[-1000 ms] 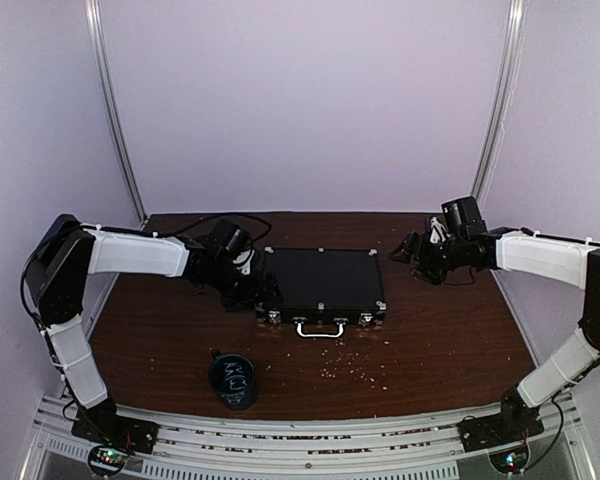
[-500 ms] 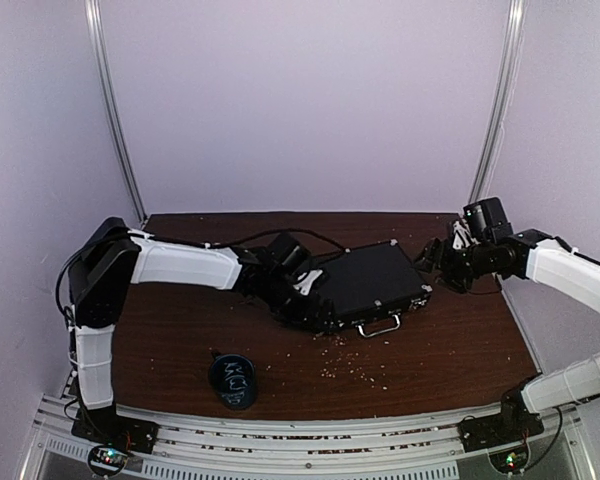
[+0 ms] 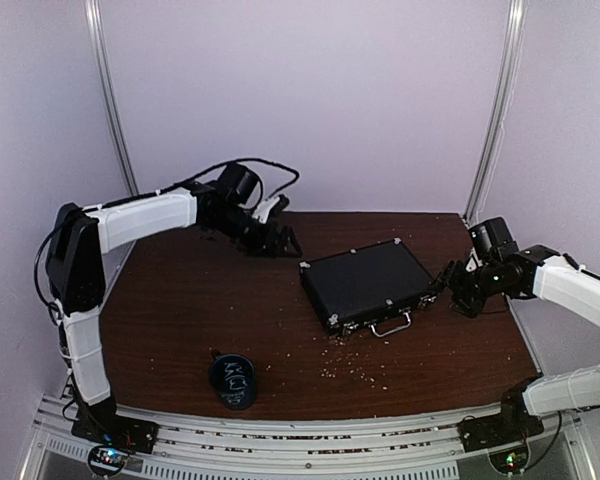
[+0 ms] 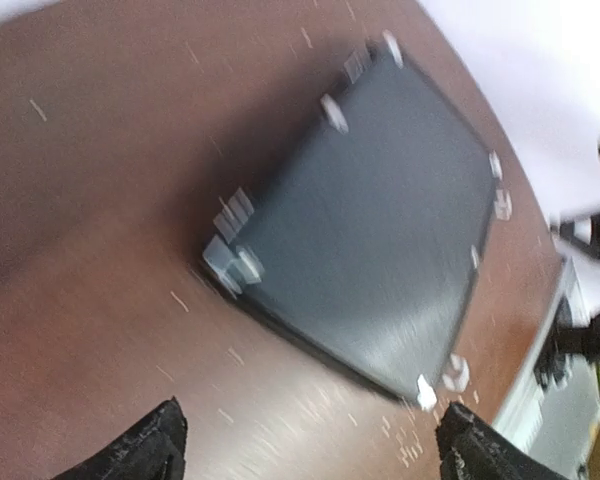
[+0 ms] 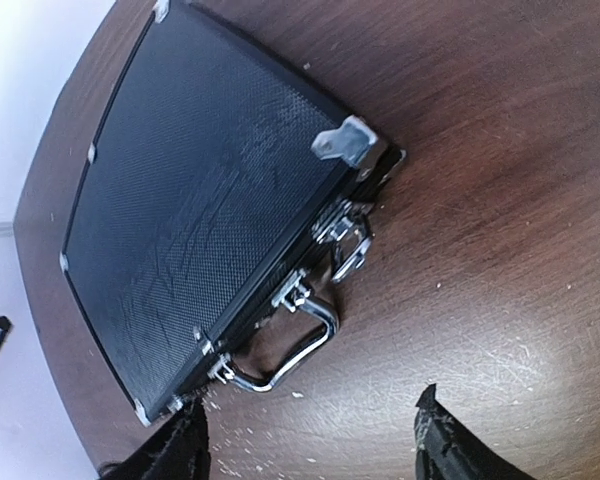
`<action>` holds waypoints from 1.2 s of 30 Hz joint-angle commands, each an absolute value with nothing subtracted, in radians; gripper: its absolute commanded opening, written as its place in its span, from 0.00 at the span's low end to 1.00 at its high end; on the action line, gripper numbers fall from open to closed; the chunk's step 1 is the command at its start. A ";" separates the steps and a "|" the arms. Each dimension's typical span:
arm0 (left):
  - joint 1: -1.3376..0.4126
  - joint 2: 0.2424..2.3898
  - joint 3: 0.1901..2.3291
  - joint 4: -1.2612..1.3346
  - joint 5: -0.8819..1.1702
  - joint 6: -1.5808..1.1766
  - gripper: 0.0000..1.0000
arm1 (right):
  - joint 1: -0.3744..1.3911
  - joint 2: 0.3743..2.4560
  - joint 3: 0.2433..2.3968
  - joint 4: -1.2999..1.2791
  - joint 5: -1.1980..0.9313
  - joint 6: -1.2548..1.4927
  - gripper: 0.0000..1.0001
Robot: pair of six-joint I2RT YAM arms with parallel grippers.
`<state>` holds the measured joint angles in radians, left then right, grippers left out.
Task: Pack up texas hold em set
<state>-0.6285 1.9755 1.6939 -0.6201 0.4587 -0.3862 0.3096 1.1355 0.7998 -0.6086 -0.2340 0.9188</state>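
Note:
The black case with silver corners lies shut on the brown table, turned at an angle, its metal handle facing the near right. My left gripper is open and empty, raised over the table to the far left of the case, apart from it. In the left wrist view the case lies ahead of the open gripper. My right gripper is open and empty beside the case's right corner. The right wrist view shows the case and handle just beyond the gripper. Chips, cards and buttons are out of view.
A dark round cup with white scribbles stands near the front left. Light crumbs are scattered on the table in front of the case. White walls and metal posts enclose the table at the back and sides.
The case slid right and turned anticlockwise, pushed by my left arm. My left gripper has since drawn back to the far left and risen. My right gripper moved right and nearer.

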 commanded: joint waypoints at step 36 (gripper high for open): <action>-0.634 2.482 2.060 -0.387 0.769 -0.376 0.86 | 0.130 1.436 0.863 -0.519 -0.192 0.818 0.51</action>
